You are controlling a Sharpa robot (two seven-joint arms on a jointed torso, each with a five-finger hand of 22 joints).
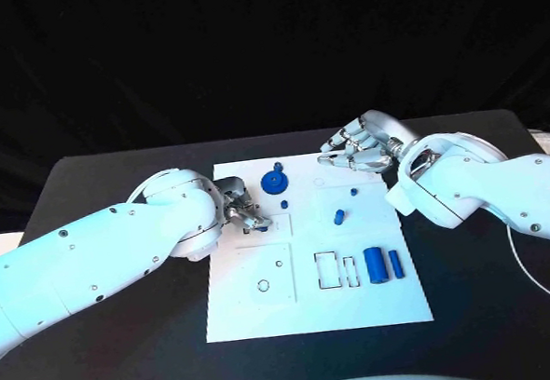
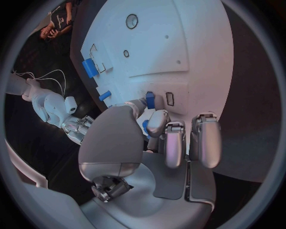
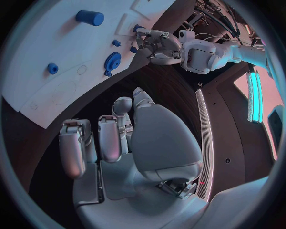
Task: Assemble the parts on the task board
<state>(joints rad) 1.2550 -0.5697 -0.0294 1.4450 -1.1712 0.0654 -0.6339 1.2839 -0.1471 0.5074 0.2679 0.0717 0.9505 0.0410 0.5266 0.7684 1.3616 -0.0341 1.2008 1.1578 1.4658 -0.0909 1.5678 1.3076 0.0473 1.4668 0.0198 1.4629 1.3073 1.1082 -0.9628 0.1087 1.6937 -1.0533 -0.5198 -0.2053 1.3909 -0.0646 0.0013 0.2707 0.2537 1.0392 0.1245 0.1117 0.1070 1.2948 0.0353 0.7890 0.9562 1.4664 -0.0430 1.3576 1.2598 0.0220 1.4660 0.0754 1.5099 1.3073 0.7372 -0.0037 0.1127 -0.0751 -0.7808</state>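
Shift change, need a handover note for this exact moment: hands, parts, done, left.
Left hand: at the task board's left edge, fingers curled round a small blue part.
Right hand: at the board's far right corner, fingers apart, holding nothing.
Parts: blue gear at the far middle of the board; small blue piece mid-board; two blue cylinders lying near the right edge, beside an outlined slot.
Done: cannot tell which parts are seated.
Left: place the held part, then the loose pieces.

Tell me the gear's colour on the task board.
Blue; the gear on the task board shows best in the head view.
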